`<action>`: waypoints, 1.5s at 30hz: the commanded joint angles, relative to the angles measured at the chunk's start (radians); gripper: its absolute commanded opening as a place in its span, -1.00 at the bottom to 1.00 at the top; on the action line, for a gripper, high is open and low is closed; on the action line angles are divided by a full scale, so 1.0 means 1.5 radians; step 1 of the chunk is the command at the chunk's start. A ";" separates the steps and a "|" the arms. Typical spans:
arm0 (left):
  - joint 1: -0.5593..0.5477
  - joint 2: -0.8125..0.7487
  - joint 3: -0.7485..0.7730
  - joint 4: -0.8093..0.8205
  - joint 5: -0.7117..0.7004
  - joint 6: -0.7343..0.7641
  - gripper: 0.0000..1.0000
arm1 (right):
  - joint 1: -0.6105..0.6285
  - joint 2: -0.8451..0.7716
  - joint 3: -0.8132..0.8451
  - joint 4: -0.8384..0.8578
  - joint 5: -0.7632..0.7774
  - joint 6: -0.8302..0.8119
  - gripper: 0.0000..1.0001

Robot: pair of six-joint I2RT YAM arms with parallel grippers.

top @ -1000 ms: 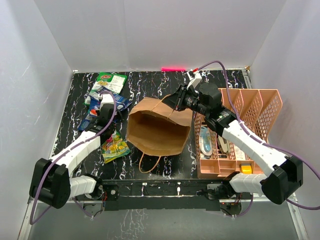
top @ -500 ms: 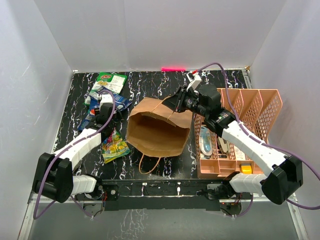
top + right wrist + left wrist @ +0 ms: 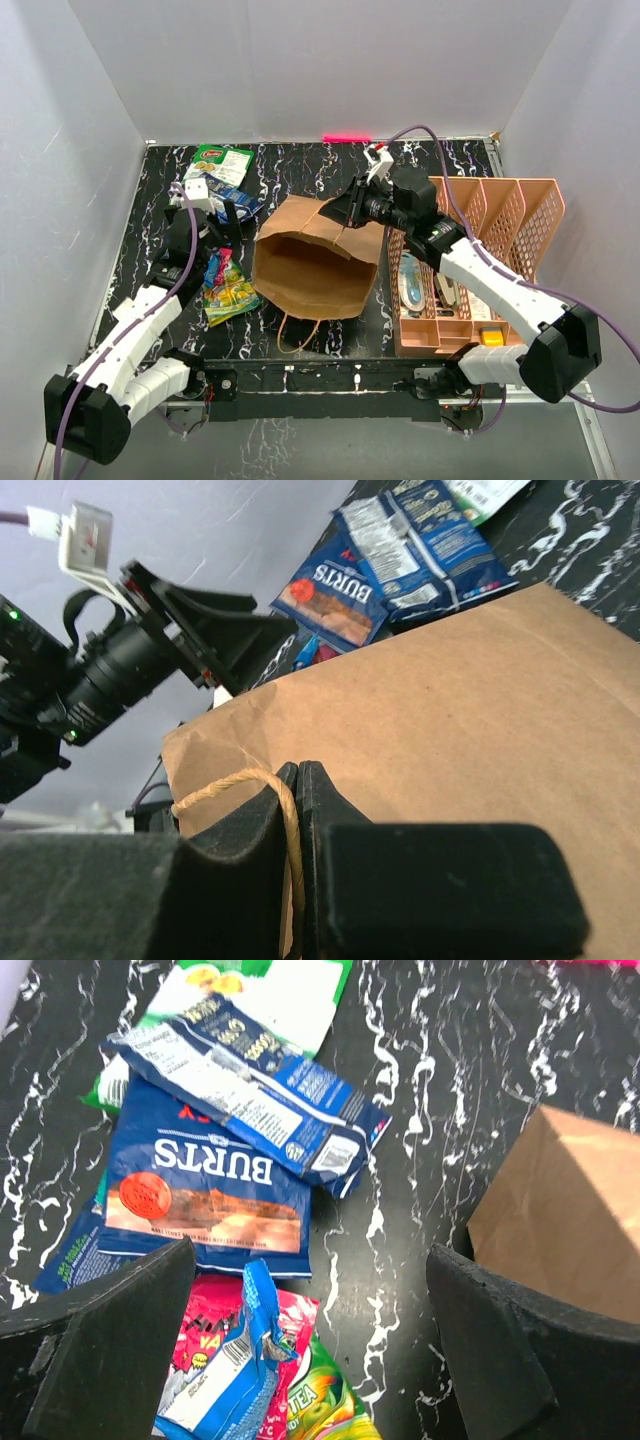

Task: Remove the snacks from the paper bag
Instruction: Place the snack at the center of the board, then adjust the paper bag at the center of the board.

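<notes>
The brown paper bag (image 3: 315, 262) lies in the middle of the table, mouth toward the arms. My right gripper (image 3: 350, 207) is shut on its far handle, and the wrist view shows the jaws (image 3: 298, 772) pinching the twine handle. Left of the bag lie the snacks: a green-white packet (image 3: 222, 160), two blue ones, one of them labelled BURTS (image 3: 205, 1195), a red-blue one (image 3: 225, 1360) and a yellow-green one (image 3: 232, 295). My left gripper (image 3: 310, 1260) hovers open above them, holding nothing.
A salmon-pink perforated organiser (image 3: 505, 205) with stationery stands right of the bag, under my right forearm. White walls close the table at the back and on both sides. The bag's near handle (image 3: 298, 328) lies toward the arm bases.
My left gripper has gone from shut to wide open and risen. The red-blue packet now lies free beside the yellow-green one. The right gripper kept its hold.
</notes>
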 commanded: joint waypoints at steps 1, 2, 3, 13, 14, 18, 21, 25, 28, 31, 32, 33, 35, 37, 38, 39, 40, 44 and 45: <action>0.004 -0.022 -0.007 0.017 -0.031 0.003 0.97 | -0.001 0.026 0.056 0.033 -0.110 -0.036 -0.84; 0.004 -0.024 -0.008 0.014 -0.054 0.002 0.97 | 0.000 0.034 0.065 0.034 -0.139 -0.037 -0.84; 0.005 -0.026 -0.009 0.011 -0.075 0.002 0.97 | 0.003 0.040 0.076 0.035 -0.163 -0.038 -0.84; 0.004 -0.028 -0.002 0.000 -0.130 -0.004 0.97 | 0.139 0.068 0.219 0.008 -0.139 -0.054 -0.84; 0.005 -0.030 -0.003 -0.001 -0.134 -0.004 0.97 | 0.139 0.064 0.226 0.007 -0.119 -0.053 -0.84; 0.005 -0.040 -0.007 0.001 -0.146 -0.003 0.97 | 0.137 0.038 0.237 -0.003 -0.014 -0.084 -0.83; 0.004 -0.044 -0.009 0.004 -0.149 -0.002 0.97 | 0.126 0.027 0.237 -0.023 0.065 -0.100 -0.83; 0.005 -0.048 -0.012 0.006 -0.152 0.000 0.97 | 0.078 0.027 0.216 -0.040 0.103 -0.080 -0.84; 0.005 -0.050 -0.010 0.006 -0.153 0.000 0.97 | 0.036 0.032 0.196 -0.042 0.113 -0.062 -0.83; 0.005 -0.052 -0.010 0.007 -0.156 0.001 0.97 | -0.006 0.052 0.200 -0.048 0.100 -0.057 -0.84; 0.005 -0.053 -0.009 0.007 -0.156 0.002 0.97 | -0.020 0.061 0.204 -0.050 0.091 -0.056 -0.84; 0.004 -0.052 -0.009 0.007 -0.156 0.002 0.97 | -0.031 0.069 0.209 -0.050 0.085 -0.057 -0.83; 0.005 -0.053 -0.010 0.008 -0.156 0.003 0.97 | -0.054 0.084 0.219 -0.051 0.076 -0.060 -0.83; 0.005 -0.054 -0.011 0.009 -0.155 0.004 0.97 | -0.074 0.098 0.231 -0.053 0.074 -0.066 -0.83; 0.005 -0.054 -0.012 0.009 -0.154 0.003 0.97 | -0.082 0.105 0.235 -0.054 0.075 -0.071 -0.83; 0.005 -0.055 -0.012 0.010 -0.151 0.005 0.97 | -0.092 0.112 0.239 -0.055 0.077 -0.076 -0.83; 0.004 -0.056 -0.013 0.011 -0.149 0.005 0.97 | -0.100 0.120 0.243 -0.059 0.078 -0.078 -0.83; 0.004 -0.056 -0.015 0.015 -0.141 0.002 0.97 | -0.126 0.146 0.258 -0.073 0.029 -0.070 -0.83; 0.005 -0.055 -0.015 0.017 -0.137 0.002 0.97 | -0.126 0.149 0.259 -0.073 0.013 -0.068 -0.83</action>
